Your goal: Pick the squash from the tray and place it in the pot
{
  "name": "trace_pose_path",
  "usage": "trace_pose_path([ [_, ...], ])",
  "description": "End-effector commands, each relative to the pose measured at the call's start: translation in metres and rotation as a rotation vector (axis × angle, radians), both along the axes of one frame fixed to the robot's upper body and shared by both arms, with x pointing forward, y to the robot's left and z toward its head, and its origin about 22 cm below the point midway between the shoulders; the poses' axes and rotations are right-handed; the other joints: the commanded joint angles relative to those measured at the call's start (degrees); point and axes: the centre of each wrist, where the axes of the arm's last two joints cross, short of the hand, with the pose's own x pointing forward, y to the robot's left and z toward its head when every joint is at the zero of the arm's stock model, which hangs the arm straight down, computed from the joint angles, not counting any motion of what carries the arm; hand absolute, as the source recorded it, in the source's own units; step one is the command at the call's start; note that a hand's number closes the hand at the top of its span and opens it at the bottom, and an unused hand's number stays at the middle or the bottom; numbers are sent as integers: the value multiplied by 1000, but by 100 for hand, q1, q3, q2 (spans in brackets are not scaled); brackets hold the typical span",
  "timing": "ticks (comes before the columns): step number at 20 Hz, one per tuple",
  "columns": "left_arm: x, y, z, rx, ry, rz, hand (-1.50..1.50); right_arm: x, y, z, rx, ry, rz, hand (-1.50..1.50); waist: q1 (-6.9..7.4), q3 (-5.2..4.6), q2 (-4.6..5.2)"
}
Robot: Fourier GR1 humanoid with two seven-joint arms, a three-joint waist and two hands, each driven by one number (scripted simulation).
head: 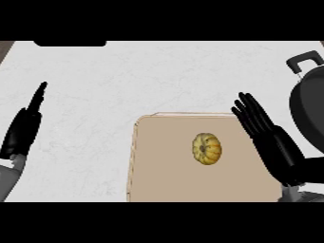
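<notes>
Head view: a white, faintly marbled worktop (157,80) fills most of the picture. A tan tray (157,161) lies at about 6 o'clock from the middle and runs down to the lower edge. The squash (206,148), yellow, ribbed and round, sits on the tray, near the tray's middle, and nothing touches it.

The right robot hand (270,137) comes in from about 5 o'clock and lies over the tray's right edge. Its fingers are straight and held close together, pointing toward 11 o'clock. It has hold of nothing, and it is just beside the squash, on the squash's 3 o'clock side, with a strip of bare tray between them.

The left robot hand (24,126) shows at about 8 o'clock, well apart from the tray. It is seen edge-on, fingers straight and pointing toward 1 o'clock, with nothing in it.

The pot (319,109), dark and round, stands on the worktop at 3 o'clock, partly cut by the picture's edge. A loop handle (306,60) sits at its 12 o'clock side. The right robot hand lies between the squash and the pot.
</notes>
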Motion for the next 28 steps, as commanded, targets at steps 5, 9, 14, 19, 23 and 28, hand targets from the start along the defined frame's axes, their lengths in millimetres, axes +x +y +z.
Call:
trace_pose_path([
  [5,23,-50,40,-318,-186,-74,0,52,-1,81,-709,-282,93,150,493,-123,-108],
  [9,25,-66,49,-450,-187,-110,0,64,-18,120,-1199,-450,36,-150,554,-111,-100],
  [14,14,-59,53,-523,-193,-68,0,92,15,125,-1177,-595,261,-150,240,-32,-68],
  [19,0,-37,36,-523,-184,-44,0,94,80,117,-1265,-610,407,-150,104,-37,-79],
  [23,10,-36,62,-532,-200,-56,0,96,123,140,-1490,-471,512,-150,168,-49,-99],
  [28,9,-38,54,-530,-187,-31,0,77,167,122,-1779,-354,682,-150,50,-53,-123],
])
